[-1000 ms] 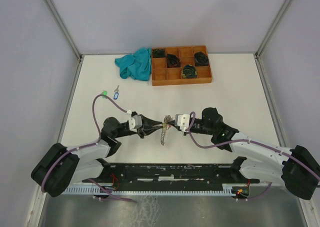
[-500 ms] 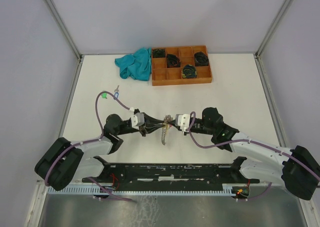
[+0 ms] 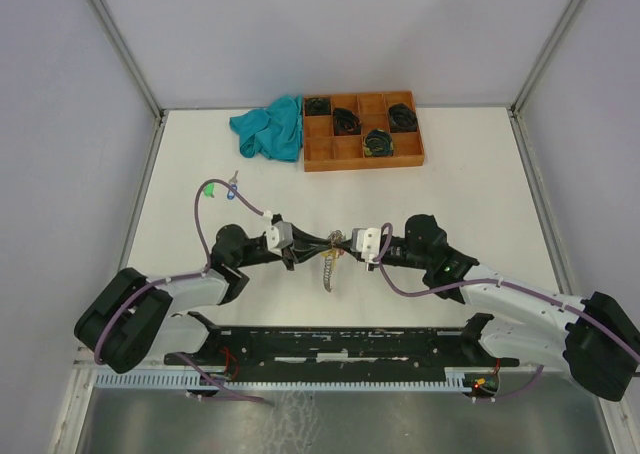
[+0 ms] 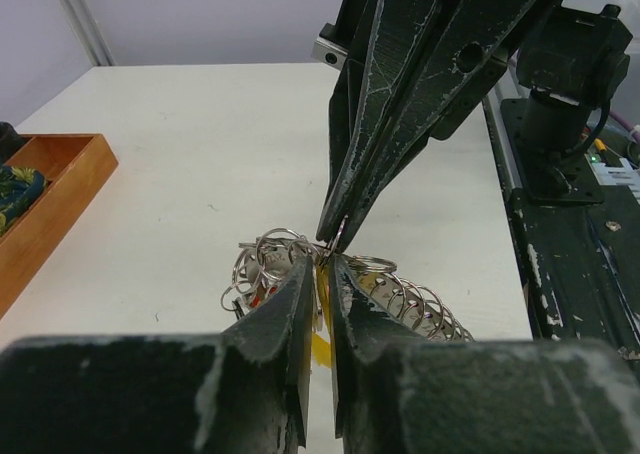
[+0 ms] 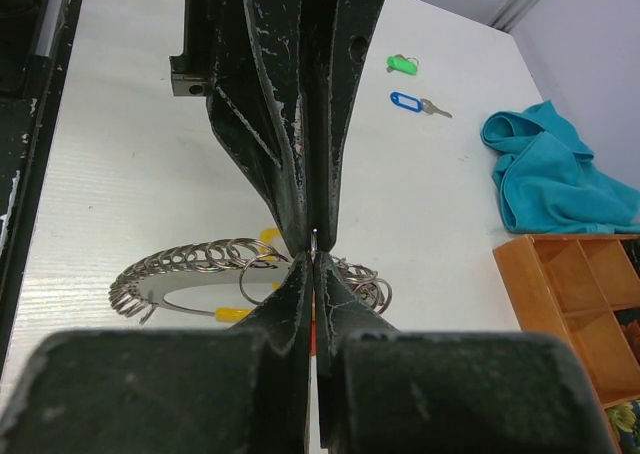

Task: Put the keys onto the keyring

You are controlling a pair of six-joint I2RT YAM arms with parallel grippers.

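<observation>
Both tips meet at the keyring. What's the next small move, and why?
Probably close the left gripper fully on the wire of the keyring. Its jaws stand narrowly apart there, tip to tip with the shut right gripper, so the left side likely has no firm hold yet.

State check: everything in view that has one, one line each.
keyring: held up in the air, at both gripper tips
left gripper: nearly closed at keyring, grip unclear
right gripper: shut, pinching a thin loop of the keyring
green-tag key: loose, off keyring
blue-tag key: loose, off keyring
cloth: crumpled beside tray
tray: some compartments hold dark bundles
</observation>
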